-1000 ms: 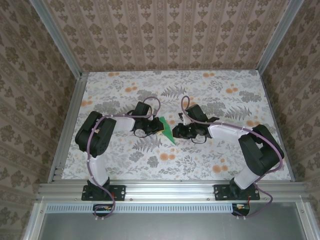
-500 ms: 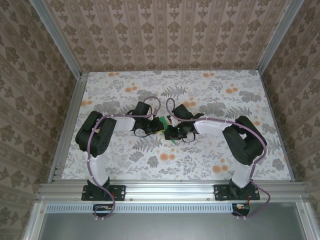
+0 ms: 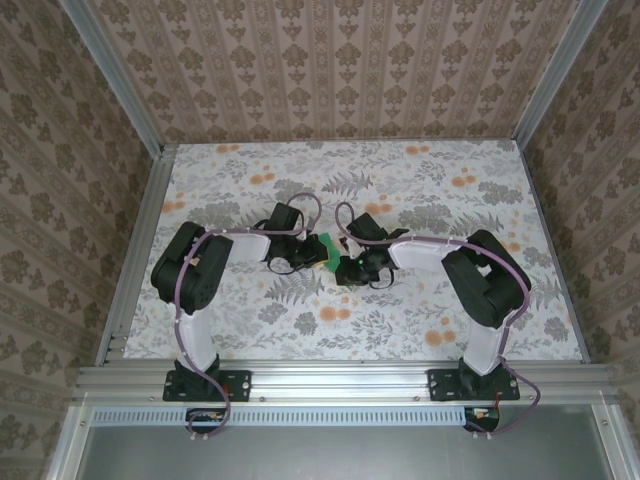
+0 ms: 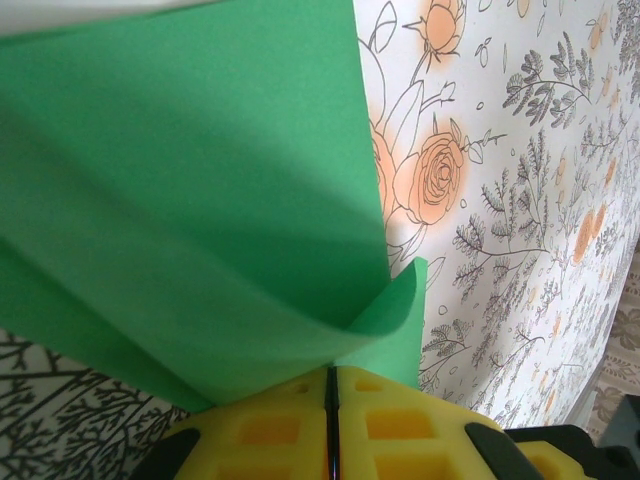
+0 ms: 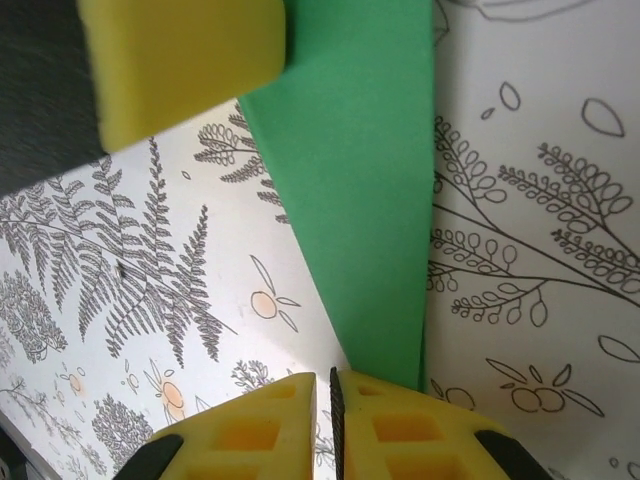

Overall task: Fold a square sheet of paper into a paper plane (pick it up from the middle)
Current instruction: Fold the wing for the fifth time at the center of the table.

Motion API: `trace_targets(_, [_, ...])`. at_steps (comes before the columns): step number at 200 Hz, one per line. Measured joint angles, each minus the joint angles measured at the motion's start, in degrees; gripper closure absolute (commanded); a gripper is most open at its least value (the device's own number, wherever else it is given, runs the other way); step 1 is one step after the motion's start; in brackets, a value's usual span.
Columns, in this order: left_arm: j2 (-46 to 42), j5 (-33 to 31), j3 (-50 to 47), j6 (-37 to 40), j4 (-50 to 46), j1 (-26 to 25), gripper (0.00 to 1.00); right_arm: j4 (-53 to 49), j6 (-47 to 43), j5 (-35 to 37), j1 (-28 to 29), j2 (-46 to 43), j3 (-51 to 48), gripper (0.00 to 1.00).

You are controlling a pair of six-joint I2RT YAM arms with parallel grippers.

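The right arm has swung in; its claw [image 5: 331, 395] is closed to a slit at the plane's [image 5: 350, 200] edge, grip unclear. The left claw [image 4: 332, 400] pinches the plane mid-bench [image 3: 400, 320], so creasing looks next.

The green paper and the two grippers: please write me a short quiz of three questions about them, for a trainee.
1. True or false: the left gripper is shut on the green paper plane.
2. Choose one: the pads of the right gripper are A) yellow, B) blue, C) red.
3. Fill the gap: the table cover shows grey ferns and ___ flowers.

Key: 1 true; 2 A; 3 orange.
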Motion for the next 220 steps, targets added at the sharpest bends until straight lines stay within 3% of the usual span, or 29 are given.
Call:
trace_targets(60, [0.0, 0.0, 0.1, 0.0, -0.2, 0.0, 0.89, 6.5, 1.1, -6.8, -2.2, -0.6, -3.6, 0.83])
trace_targets(118, [0.1, 0.0, 0.4, 0.0, -0.6, 0.0, 0.89, 3.2, 0.4, -6.8, -1.9, -1.7, 1.9, 0.84])
trace_targets(157, [0.4, 0.0, 0.9, 0.0, -0.8, 0.0, 0.89, 0.6, -0.7, -6.5, -1.4, 2.1, 5.9, 0.84])
trace_targets(220, [0.7, -0.1, 1.5, 0.0, -1.6, 0.0, 0.90, -3.8, -2.4, -4.8, -1.2, 4.4, 6.3, 0.84])
